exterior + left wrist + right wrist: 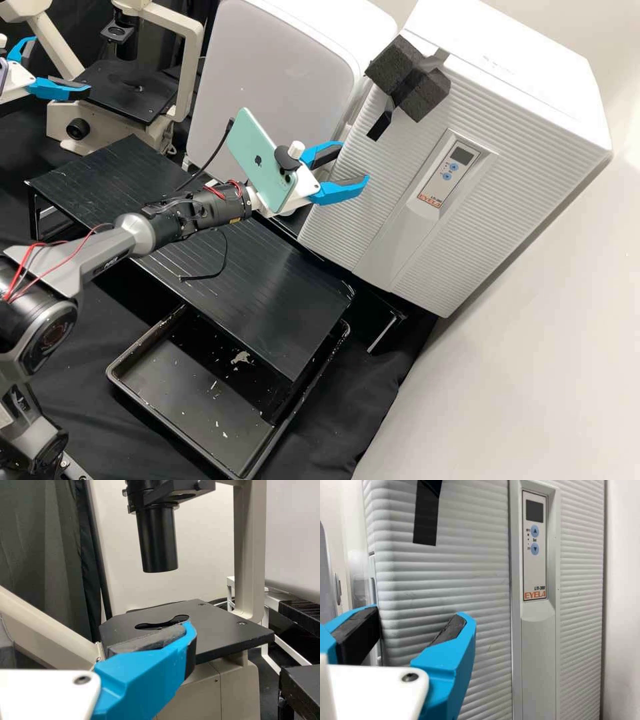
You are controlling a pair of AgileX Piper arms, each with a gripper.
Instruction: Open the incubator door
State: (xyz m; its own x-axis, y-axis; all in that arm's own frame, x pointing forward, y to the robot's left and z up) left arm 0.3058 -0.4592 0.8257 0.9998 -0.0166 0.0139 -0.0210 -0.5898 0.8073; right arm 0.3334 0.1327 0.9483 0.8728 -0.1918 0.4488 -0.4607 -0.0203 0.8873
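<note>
The white incubator (pixel 527 100) stands with its ribbed door (pixel 353 223) closed, a control panel (pixel 453 167) on its front. Beside the door's left edge in the high view is my right gripper (pixel 355 162), open and holding nothing. From the right wrist, the right gripper (pixel 420 614) has one finger in front of the ribbed door (pixel 440 585) and the other by its side edge; contact is unclear. My left gripper (pixel 61 65) is open by the microscope in the high view; one finger of the left gripper (pixel 187 625) appears in front of the microscope stage (pixel 220 630).
Black foam blocks (pixel 417 87) with tape sit at the door's upper corner. A white appliance (pixel 273 73) stands close to the incubator. Under the right arm are a black slatted platform (pixel 293 293) and a black tray (pixel 123 390). A wall (pixel 533 347) borders the incubator.
</note>
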